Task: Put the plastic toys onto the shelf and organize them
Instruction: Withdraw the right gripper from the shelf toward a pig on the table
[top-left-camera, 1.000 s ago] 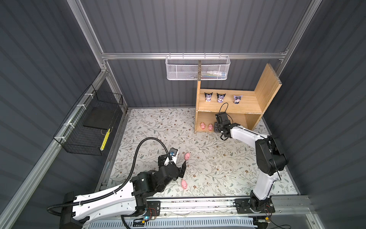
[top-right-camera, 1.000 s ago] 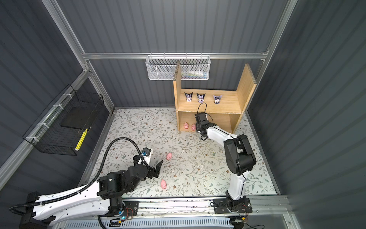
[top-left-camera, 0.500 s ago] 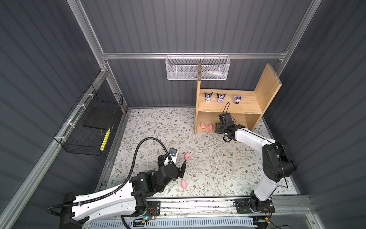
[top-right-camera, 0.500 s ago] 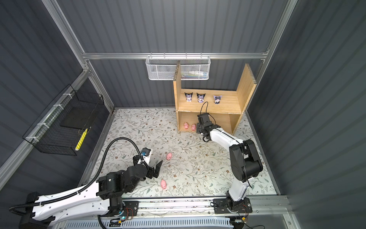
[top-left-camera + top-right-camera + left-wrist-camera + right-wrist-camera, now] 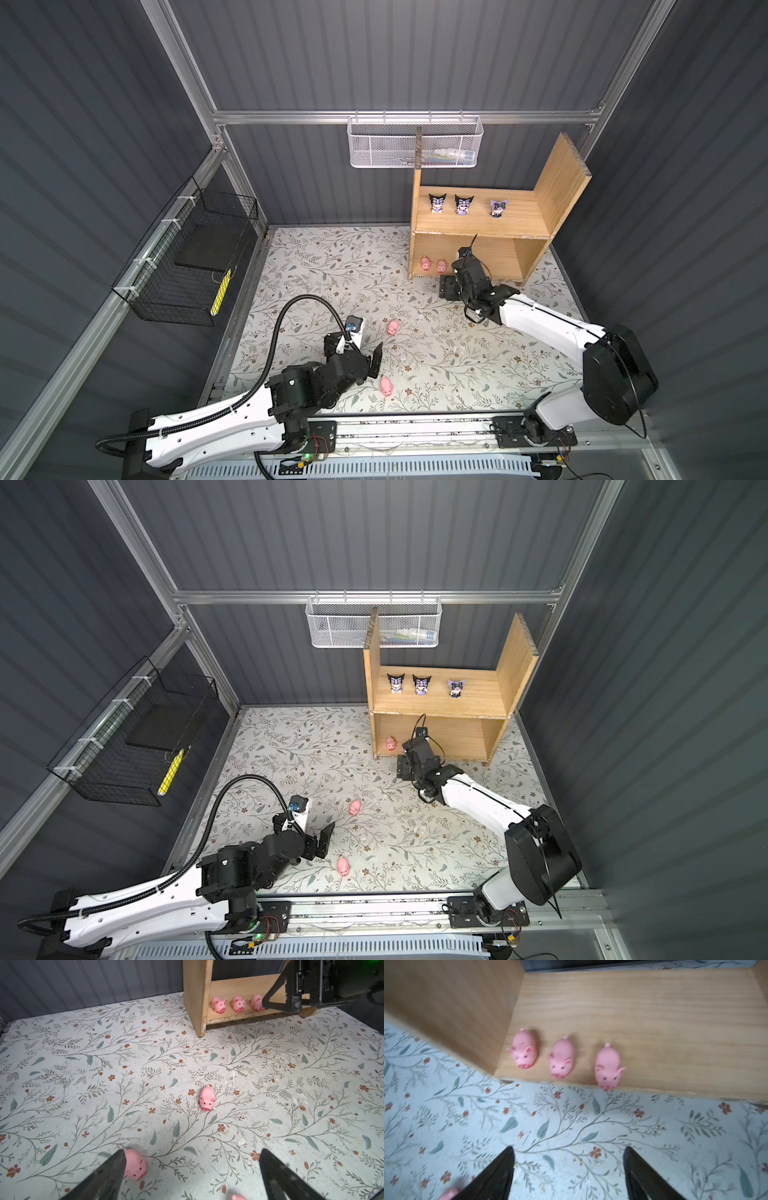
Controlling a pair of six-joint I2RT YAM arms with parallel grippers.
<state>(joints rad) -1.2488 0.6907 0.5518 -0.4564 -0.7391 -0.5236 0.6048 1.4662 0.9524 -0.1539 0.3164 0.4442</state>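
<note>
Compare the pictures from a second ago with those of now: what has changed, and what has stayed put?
The right gripper has drawn back out of the lower level of the shelf, jaws open and empty, leaving a third pig standing beside the other two there. The left gripper has moved slightly; the pigs on the mat and the three figurines on the upper level have not moved.

The shelf point(image 5: 519, 216) is pale bare wood with plain grain, matt, its cut edges rough and chipped. The pigs point(image 5: 562, 1059) look like smooth pink plastic or rubber with a soft sheen. The figurines point(image 5: 463, 205) look like hard moulded plastic. The desk point(image 5: 83, 1084) wears a matt printed floral sheet, scuffed and scratched in places. The white basket point(image 5: 386, 145) is coated metal mesh, the black basket point(image 5: 178, 299) thin dark wire. The rails point(image 5: 291, 117) are brushed aluminium.
</note>
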